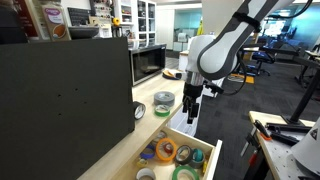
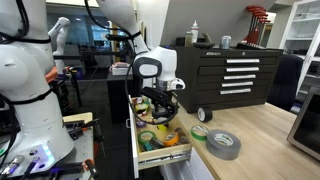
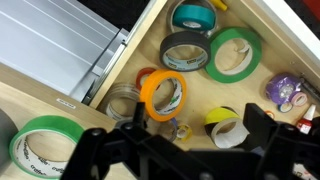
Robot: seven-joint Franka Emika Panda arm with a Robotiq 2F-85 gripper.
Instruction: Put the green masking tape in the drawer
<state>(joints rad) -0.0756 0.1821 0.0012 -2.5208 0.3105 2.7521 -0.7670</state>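
Note:
A green masking tape roll (image 3: 44,147) lies flat on the wooden counter beside the open drawer (image 3: 128,52). It shows in both exterior views (image 1: 163,99) (image 2: 199,131). Another green roll (image 3: 235,53) lies inside the drawer with several other rolls: orange (image 3: 163,95), dark grey (image 3: 187,52), teal (image 3: 193,17) and yellow-black (image 3: 227,125). My gripper (image 3: 200,125) is open and empty, hanging above the drawer over the orange and yellow-black rolls. It shows in both exterior views (image 1: 190,108) (image 2: 160,108).
A large grey tape roll (image 2: 222,144) lies on the counter next to the green one. A black cabinet (image 1: 60,95) stands beside the drawer. A black tool chest (image 2: 225,75) stands behind. The metal drawer slide (image 3: 55,55) runs along the drawer's side.

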